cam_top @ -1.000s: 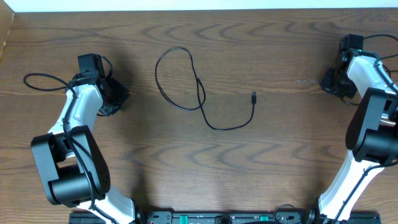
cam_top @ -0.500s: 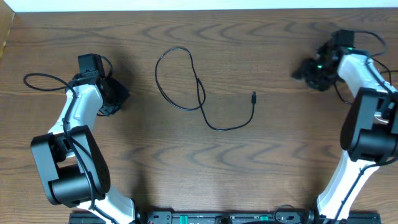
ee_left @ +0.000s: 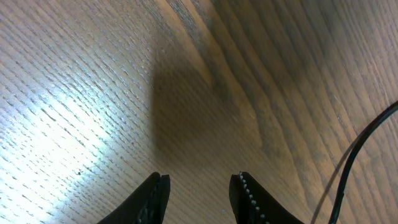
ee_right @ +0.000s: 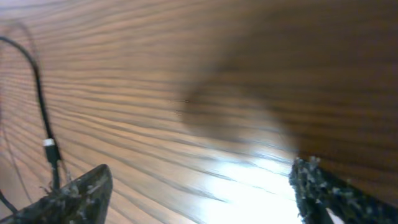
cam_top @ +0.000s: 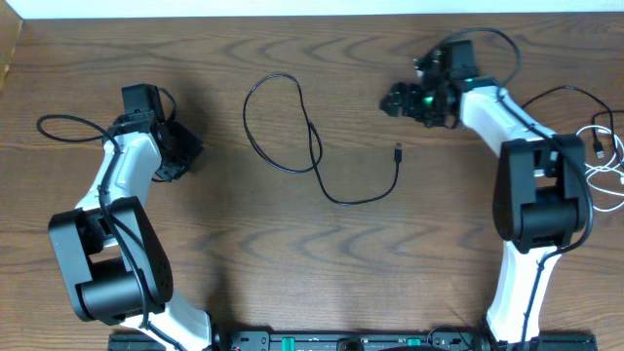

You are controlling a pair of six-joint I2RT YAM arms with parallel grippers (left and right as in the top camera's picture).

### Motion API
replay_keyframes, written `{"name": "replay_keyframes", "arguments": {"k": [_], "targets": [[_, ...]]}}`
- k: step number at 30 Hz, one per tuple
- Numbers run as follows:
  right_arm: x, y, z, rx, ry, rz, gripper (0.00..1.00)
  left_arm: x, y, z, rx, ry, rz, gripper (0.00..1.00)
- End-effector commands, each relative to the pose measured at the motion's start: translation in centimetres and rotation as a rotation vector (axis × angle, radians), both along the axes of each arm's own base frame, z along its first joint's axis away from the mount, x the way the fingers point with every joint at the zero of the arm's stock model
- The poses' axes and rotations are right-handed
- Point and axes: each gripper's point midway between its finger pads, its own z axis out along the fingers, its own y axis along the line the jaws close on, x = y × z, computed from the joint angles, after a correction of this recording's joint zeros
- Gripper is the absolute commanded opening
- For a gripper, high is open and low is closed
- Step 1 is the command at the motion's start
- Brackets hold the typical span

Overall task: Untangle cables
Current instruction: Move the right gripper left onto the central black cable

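Observation:
The black cable (cam_top: pixel 317 161) lies mid-table, a loop at its left and its small plug (cam_top: pixel 398 151) at the right. The white cable (cam_top: pixel 606 148) lies bunched at the table's right edge, well apart from the black one. My right gripper (cam_top: pixel 395 100) hovers behind the black plug, open wide with nothing between its fingers (ee_right: pixel 74 193). In its wrist view the black cable (ee_right: pixel 37 93) runs down the left side. My left gripper (cam_top: pixel 193 151) rests left of the loop, open and empty (ee_left: pixel 199 186). A black cord (ee_left: pixel 351 158) crosses the right edge of the left wrist view.
The arms' own thicker black wires curl at the far left (cam_top: pixel 68 125) and behind the right arm (cam_top: pixel 561 96). A pale wall strip (cam_top: pixel 312 7) borders the table at the back. Both arm bases stand at the front edge.
The right arm has swung left from the table's right edge to behind the black plug, and its jaws have opened wide. The white cable now shows at the right edge. Left arm unmoved.

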Motion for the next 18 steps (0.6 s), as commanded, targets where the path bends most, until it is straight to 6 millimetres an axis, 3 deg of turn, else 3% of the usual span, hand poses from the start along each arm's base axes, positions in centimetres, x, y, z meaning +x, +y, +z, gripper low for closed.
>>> {"name": "replay_keyframes", "arguments": {"k": [1, 4, 13, 18], "targets": [[-1.3, 3.2, -2.2, -0.038, 0.014, 0.062, 0.94, -0.3, -0.1, -0.4, -0.002, 0.015, 0.001, 0.37], [-1.6, 5.2, -2.3, -0.081, -0.015, 0.094, 0.99, -0.3, -0.1, -0.4, -0.002, 0.015, 0.001, 0.38], [-3.9, 12.8, -1.7, -0.089, -0.091, 0.235, 0.99, -0.3, -0.1, -0.4, -0.003, 0.016, 0.004, 0.41], [-5.2, 15.5, -1.5, -0.081, -0.109, 0.29, 0.99, -0.3, -0.1, -0.4, -0.003, 0.016, 0.004, 0.41]]}}
